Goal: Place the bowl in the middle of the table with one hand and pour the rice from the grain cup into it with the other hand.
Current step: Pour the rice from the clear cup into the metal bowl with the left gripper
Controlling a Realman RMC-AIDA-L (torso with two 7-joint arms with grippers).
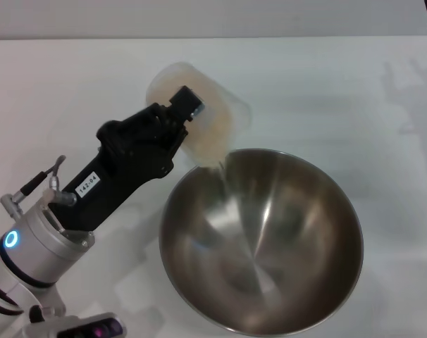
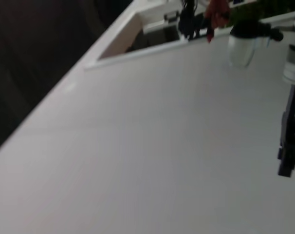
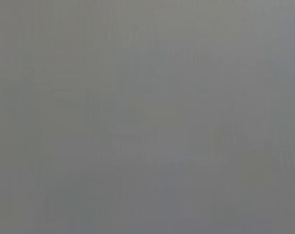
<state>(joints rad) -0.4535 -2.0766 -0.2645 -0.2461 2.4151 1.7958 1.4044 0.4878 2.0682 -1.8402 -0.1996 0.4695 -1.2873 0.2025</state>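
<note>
White counter (image 1: 326, 84) throughout. Bowl (image 1: 263, 243) sits lower centre-right of the head view. Left hand (image 1: 189, 113) pinches the cup (image 1: 199, 116), tipped at the bowl's upper-left rim, rice (image 1: 219, 160) streaming. Risk: spout barely inside the rim, so grains may spill outside. Right hand partly seen.

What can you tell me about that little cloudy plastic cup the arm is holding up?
The grain cup is a small, frosted, translucent plastic cup. The left gripper clamps it from the side. It hangs tipped over above the white table, its mouth pointing down toward the near rim of the steel bowl. Pale rice shows at its lower lip. Nothing else touches it.
</note>
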